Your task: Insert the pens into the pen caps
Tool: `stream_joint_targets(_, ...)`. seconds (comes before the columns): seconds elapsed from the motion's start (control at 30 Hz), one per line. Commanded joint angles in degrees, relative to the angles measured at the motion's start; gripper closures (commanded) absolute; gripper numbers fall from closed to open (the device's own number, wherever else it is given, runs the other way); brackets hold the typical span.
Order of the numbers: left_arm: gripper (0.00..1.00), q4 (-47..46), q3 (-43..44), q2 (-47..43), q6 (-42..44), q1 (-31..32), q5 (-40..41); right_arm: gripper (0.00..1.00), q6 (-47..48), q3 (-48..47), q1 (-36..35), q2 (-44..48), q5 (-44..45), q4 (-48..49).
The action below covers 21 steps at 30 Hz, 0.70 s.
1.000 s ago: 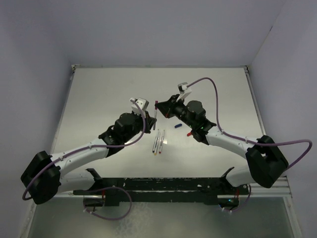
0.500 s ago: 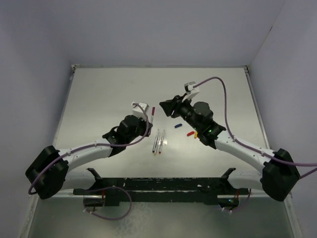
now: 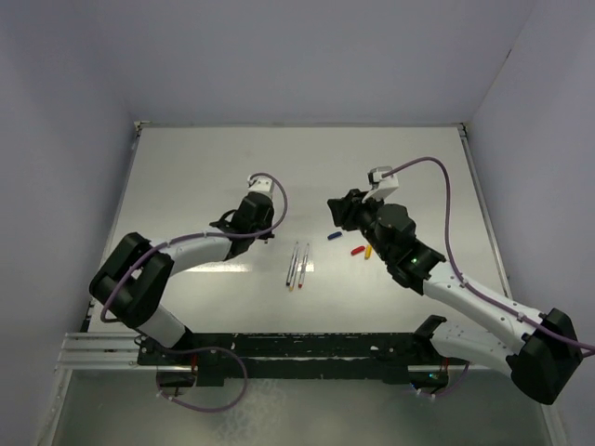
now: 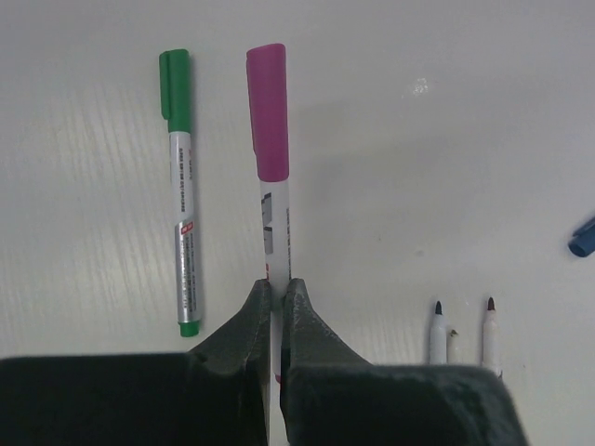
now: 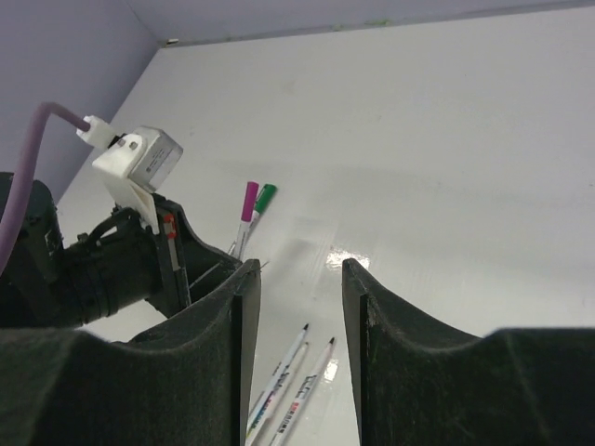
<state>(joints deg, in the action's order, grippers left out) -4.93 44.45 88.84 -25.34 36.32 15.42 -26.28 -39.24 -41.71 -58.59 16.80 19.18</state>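
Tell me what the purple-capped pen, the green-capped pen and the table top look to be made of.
The purple-capped pen looks plastic: matte cap, smooth white printed barrel. The green-capped pen is likely plastic too: green cap, silvery printed barrel, perhaps a foil label. The table top seems white laminate or coated board, given its soft glare and faint streaks.

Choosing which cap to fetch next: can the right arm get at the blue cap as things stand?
Probably yes. The right tool is open and empty, close to the blue cap, which lies uncovered and apart from the red cap; nothing sits between tool and cap.
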Motion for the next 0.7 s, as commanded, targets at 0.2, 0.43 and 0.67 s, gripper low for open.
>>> stream_joint_targets(0.2, 1.00, 6.4, 10.1, 8.1, 2.2, -1.6, 4.4, 0.57, 0.4, 0.2, 0.0, 0.2, 2.4, -0.4)
stream_joint_targets(0.43, 1.00, 11.1, 15.5, 13.4, 2.0, -2.4, 6.8, 0.58, 0.2, 0.4, 0.0, -0.4, 2.3, -0.5)
stream_joint_targets(0.67, 0.95, 13.4, 18.4, 18.1, 1.7, -2.5, 6.5, 0.57, 0.2, 0.1, 0.0, -1.1, 2.0, -0.5)
